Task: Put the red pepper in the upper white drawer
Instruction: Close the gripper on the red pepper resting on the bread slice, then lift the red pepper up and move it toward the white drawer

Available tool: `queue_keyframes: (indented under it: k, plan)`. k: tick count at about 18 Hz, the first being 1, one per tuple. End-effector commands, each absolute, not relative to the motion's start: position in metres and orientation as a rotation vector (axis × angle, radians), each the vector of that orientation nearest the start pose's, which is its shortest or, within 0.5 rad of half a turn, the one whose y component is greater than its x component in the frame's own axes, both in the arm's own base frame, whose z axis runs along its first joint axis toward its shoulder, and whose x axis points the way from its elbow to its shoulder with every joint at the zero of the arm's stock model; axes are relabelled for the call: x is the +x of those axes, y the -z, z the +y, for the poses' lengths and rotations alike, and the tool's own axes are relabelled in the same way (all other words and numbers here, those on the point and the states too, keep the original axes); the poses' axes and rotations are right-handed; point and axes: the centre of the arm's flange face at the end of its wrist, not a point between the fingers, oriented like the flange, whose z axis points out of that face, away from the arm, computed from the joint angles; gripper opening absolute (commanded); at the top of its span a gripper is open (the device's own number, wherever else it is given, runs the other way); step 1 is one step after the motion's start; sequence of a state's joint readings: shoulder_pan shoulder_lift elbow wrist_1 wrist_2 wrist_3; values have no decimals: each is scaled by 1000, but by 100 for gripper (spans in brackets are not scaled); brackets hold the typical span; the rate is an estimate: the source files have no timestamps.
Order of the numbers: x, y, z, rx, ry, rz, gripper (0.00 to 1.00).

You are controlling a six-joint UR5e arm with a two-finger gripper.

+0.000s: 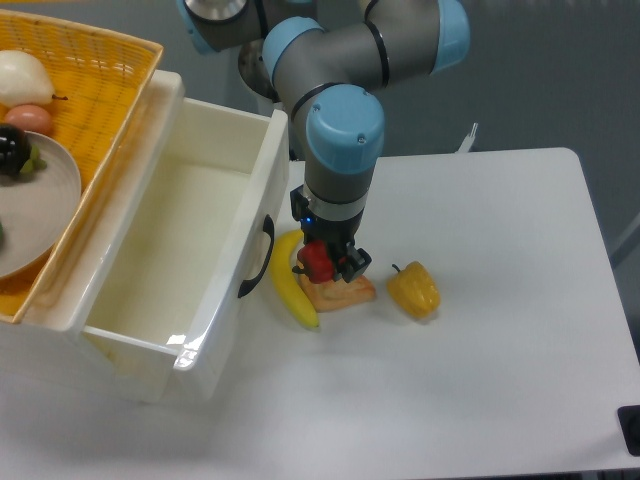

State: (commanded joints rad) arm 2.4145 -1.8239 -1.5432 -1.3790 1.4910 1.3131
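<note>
The red pepper (317,262) sits right inside the pincer (326,264), clamped between its dark fingers from either side, so the grip is already made; in the picture it overlaps a small orange-brown piece (343,293) on the table (500,380), though I cannot tell whether there is any gap between them. The pepper is roundish with no real long axis, so its turn in the grip should matter little. Just beyond the pincer toward the drawer lies a banana (293,282), curved along the drawer's front, and on the opposite side, a short way off, sits the yellow pepper (414,289). The upper white drawer (190,240) stands pulled open past the banana, its black handle (262,256) very near the pincer and its front rim standing higher than the pepper. That rim is what the coming move turns on, I would say: the pepper needs lifting clear of the front panel before going sideways over the bare white cavity. Further off, the yellow basket (110,90) holds a plate and other food.
</note>
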Motion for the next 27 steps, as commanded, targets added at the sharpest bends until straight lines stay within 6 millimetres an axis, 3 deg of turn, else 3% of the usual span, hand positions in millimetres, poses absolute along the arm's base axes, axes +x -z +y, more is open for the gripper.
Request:
queue_keyframes:
  k: [12, 17, 21, 27]
  plan:
    - [-345, -391, 492, -3013, 96, 648, 46]
    - [-346, -404, 493, -3006, 68, 643, 47]
    - [-360, -413, 484, -3017, 82, 594, 47]
    - [-373, -433, 481, -2982, 141, 126, 47]
